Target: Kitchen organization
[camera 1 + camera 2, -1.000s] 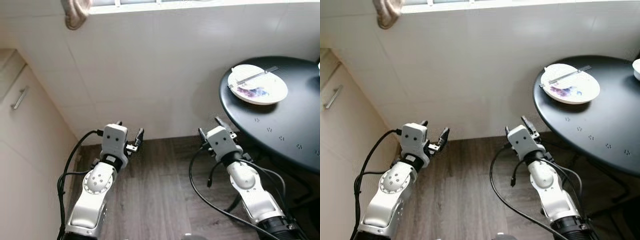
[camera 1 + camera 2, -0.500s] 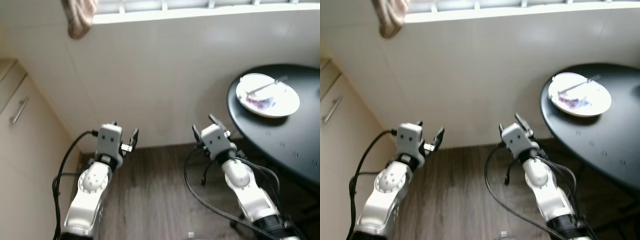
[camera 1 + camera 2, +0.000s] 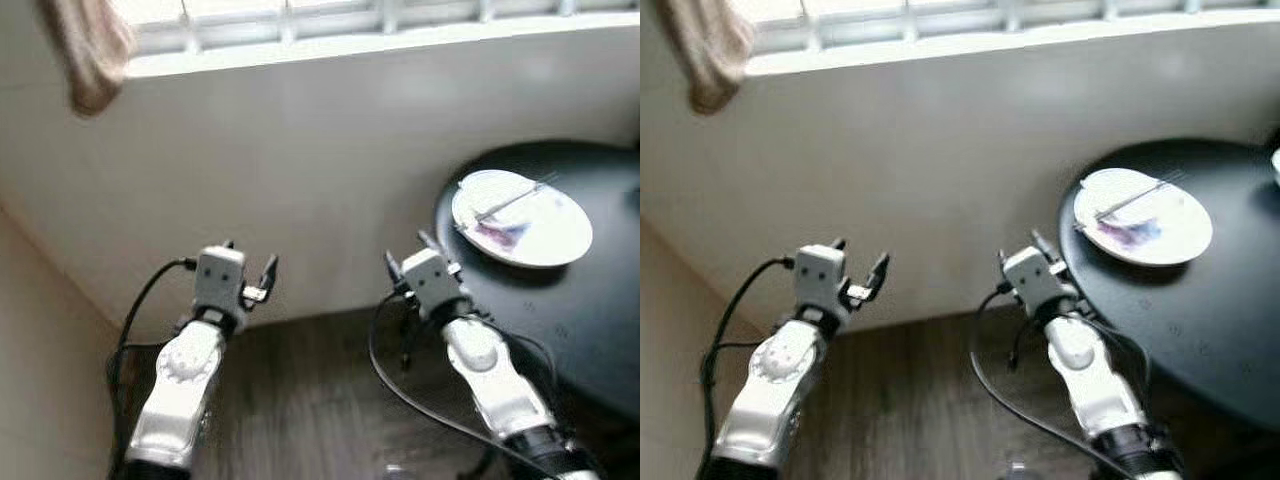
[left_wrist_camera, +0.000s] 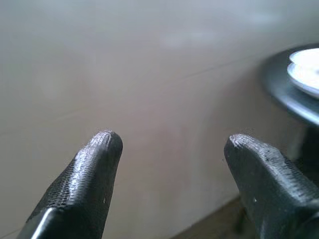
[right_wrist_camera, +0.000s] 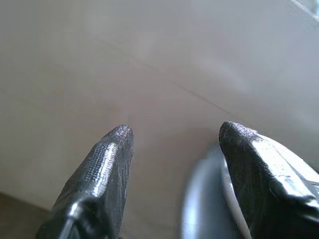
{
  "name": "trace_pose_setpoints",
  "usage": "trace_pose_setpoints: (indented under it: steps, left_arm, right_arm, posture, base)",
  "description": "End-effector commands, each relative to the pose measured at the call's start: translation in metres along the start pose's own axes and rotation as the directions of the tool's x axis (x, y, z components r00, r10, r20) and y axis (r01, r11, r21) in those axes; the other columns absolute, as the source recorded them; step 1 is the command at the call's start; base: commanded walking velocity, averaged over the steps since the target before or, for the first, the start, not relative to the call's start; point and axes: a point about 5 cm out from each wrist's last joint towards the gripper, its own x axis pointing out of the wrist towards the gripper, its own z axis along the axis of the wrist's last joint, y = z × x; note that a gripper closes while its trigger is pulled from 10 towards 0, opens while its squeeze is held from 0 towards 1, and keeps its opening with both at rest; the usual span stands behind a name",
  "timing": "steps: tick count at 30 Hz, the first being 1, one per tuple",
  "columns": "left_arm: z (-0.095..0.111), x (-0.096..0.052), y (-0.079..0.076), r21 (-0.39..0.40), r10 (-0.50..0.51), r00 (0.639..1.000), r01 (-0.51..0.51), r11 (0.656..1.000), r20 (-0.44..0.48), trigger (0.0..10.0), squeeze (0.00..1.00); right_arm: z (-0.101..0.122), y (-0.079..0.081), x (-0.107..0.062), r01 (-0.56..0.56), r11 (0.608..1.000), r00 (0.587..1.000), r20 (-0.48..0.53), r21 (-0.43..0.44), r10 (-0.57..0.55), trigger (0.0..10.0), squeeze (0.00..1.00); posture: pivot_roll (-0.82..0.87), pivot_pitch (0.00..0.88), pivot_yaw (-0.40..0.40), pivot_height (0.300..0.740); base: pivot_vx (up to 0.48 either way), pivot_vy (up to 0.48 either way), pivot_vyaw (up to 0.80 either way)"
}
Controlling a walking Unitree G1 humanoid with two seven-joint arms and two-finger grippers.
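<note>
Left gripper [image 3: 250, 268]: held raised in front of the pale tiled wall [image 3: 320, 170], above the dark wood floor [image 3: 300, 400]; its two black fingers [image 4: 89, 174] are spread apart with nothing between them.
Right gripper [image 3: 412, 255]: raised just beside the near edge of the round black counter [image 3: 580, 330], without touching it as far as can be told; its fingers [image 5: 107, 167] are parted and nothing is gripped.
Counter: a round black top, seen at the robot's right against the wall; its curved edge is seen past the right gripper in the right wrist view.
Plate [image 3: 525, 205]: a white plate is set on the far part of the counter, close to the right gripper and well apart from the left one; a purplish smear is seen on its surface.
Utensil [image 3: 515, 193]: a thin pale stick-like piece is laid slantwise across the plate; whether it is chopsticks or something else cannot be told through the blur.
Cloth [image 3: 90, 50]: a beige cloth is hung beside the window at the robot's upper left.
Window ledge [image 3: 400, 40]: a bright white sill is run along the top of the wall.
Cabinet [image 3: 40, 360]: a beige panel is seen at the robot's far left, beside the left arm.
Cables: black cables are looped from both silver arms down toward the floor.
</note>
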Motion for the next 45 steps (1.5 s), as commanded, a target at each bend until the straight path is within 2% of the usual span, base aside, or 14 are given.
trace_pose_setpoints:
  steps: [1,6,14,15,16,18,24,26,30,43,45]
  left_arm:
    - [-0.003,-0.004,0.010,0.025,0.025,1.000,-0.024,0.999,-0.013,10.0,0.00]
    - [-0.003,-0.004,0.010,0.017,0.027,1.000,-0.027,1.000,-0.009,10.0,0.00]
    - [-0.002,-0.004,0.010,0.007,0.034,0.999,-0.034,0.999,-0.004,10.0,0.00]
    - [-0.002,-0.004,0.009,0.005,0.036,0.999,-0.036,0.999,-0.002,10.0,0.00]
    - [-0.002,-0.004,0.009,0.005,0.036,0.999,-0.036,0.999,-0.002,10.0,0.00]
    - [-0.002,-0.004,0.009,0.002,0.037,0.999,-0.037,0.999,0.000,10.0,0.00]
    - [-0.002,-0.004,0.009,0.001,0.038,0.999,-0.038,0.999,0.001,10.0,0.00]
    - [-0.002,-0.004,0.008,-0.001,0.038,0.999,-0.038,0.999,0.002,10.0,0.00]
    - [-0.002,-0.003,0.008,-0.003,0.037,0.999,-0.037,0.999,0.003,10.0,0.00]
    - [-0.003,-0.003,0.007,-0.014,0.033,0.999,-0.033,0.999,0.003,10.0,0.00]
    - [-0.003,-0.003,0.008,-0.015,0.031,1.000,-0.031,0.999,-0.001,10.0,0.00]
  right_arm:
    - [0.005,0.005,0.002,-0.008,1.000,1.000,0.020,0.001,0.008,10.0,0.00]
    - [0.005,0.005,0.002,-0.007,1.000,1.000,0.020,0.001,0.007,10.0,0.00]
    - [0.006,0.004,0.002,0.000,1.000,1.000,0.024,-0.003,0.000,10.0,0.00]
    - [0.009,0.002,0.002,0.017,0.998,0.999,0.052,-0.054,-0.014,10.0,0.00]
    - [0.009,0.002,0.002,0.017,0.998,0.999,0.052,-0.054,-0.014,10.0,0.00]
    - [0.015,0.000,0.003,0.033,0.993,0.995,0.098,-0.115,-0.022,10.0,0.00]
    - [0.019,-0.002,0.004,0.053,0.992,0.992,0.123,-0.113,-0.039,10.0,0.00]
    - [0.022,-0.004,0.004,0.067,0.983,0.989,0.142,-0.170,-0.043,10.0,0.00]
    - [0.022,-0.004,0.004,0.071,0.975,0.988,0.152,-0.211,-0.039,10.0,0.00]
    - [0.018,0.002,0.003,0.032,0.964,0.990,0.139,-0.263,0.005,10.0,0.00]
    - [0.012,0.001,0.002,-0.005,0.943,0.993,0.107,-0.333,0.043,10.0,0.00]
  posture:
    - [-0.16,0.024,0.019,0.740]
    - [-0.16,0.024,0.019,0.740]
    - [-0.16,0.030,0.016,0.740]
    - [-0.16,0.030,0.014,0.740]
    - [-0.16,0.030,0.014,0.740]
    - [-0.16,0.031,0.013,0.740]
    - [-0.16,0.031,0.012,0.740]
    - [-0.16,0.032,0.008,0.740]
    - [-0.16,0.034,0.007,0.740]
    - [-0.16,0.033,0.008,0.740]
    - [-0.16,0.033,0.008,0.740]
  base:
    - [0.000,0.000,0.00]
    - [0.000,0.000,0.00]
    - [0.295,0.000,0.00]
    - [0.300,0.000,0.00]
    - [0.300,0.000,0.00]
    - [0.296,0.000,0.00]
    - [0.294,0.000,0.00]
    - [0.249,0.000,0.00]
    - [0.186,0.000,0.00]
    - [0.000,0.000,0.00]
    - [0.000,0.000,0.00]
